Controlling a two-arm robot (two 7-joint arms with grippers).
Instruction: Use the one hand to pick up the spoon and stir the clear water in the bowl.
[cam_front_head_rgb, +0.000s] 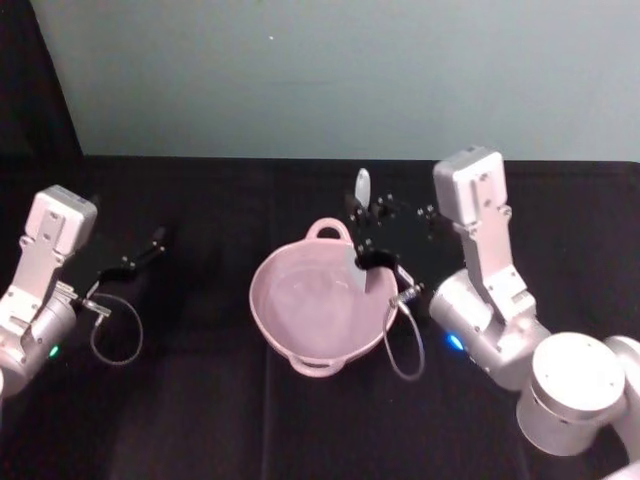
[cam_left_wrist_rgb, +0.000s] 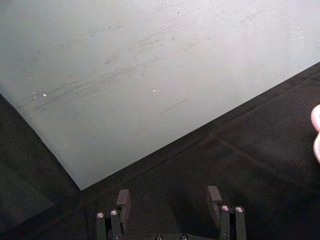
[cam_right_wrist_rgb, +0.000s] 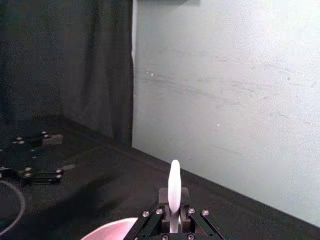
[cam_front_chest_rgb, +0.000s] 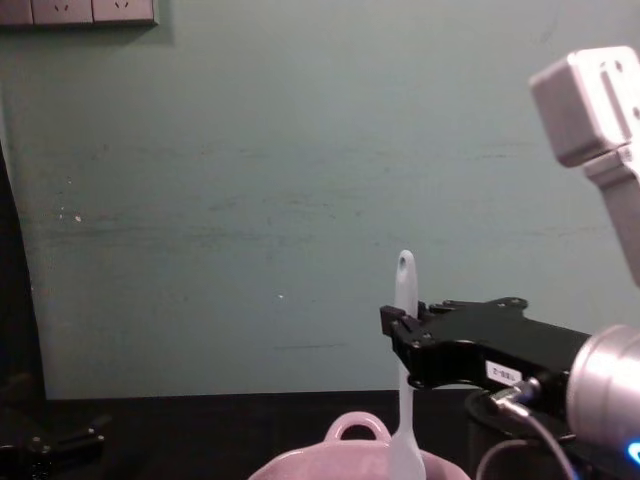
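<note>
The right gripper (cam_front_head_rgb: 363, 218) hangs over the right-hand side of the pink bowl (cam_front_head_rgb: 255, 295), its jaws pinching the spoon (cam_front_head_rgb: 363, 188) by the upper part of the handle. In the chest view, the right gripper (cam_front_chest_rgb: 398, 333) reaches in level from the right, and the spoon (cam_front_chest_rgb: 404, 290) stands almost plumb. Its end with the hole sticks up above the jaws, and the rest drops straight down in front of the bowl's (cam_front_chest_rgb: 350, 462) rim to the bottom edge of the picture.

So the spoon's long axis is upright, crossing the level jaws nearly square, and its working end lies directly below the grip, inside the bowl near the right wall. I judge that stirring calls for sweeping that lower end leftward toward the bowl's middle and round, keeping the handle upright and off the rim. Whether the tip reaches the water I cannot tell.

The left gripper (cam_front_head_rgb: 140, 255) sits parked well away at the left of the desk (cam_front_head_rgb: 200, 420), jaws spread and empty. The right arm is plainly the nearer one.
</note>
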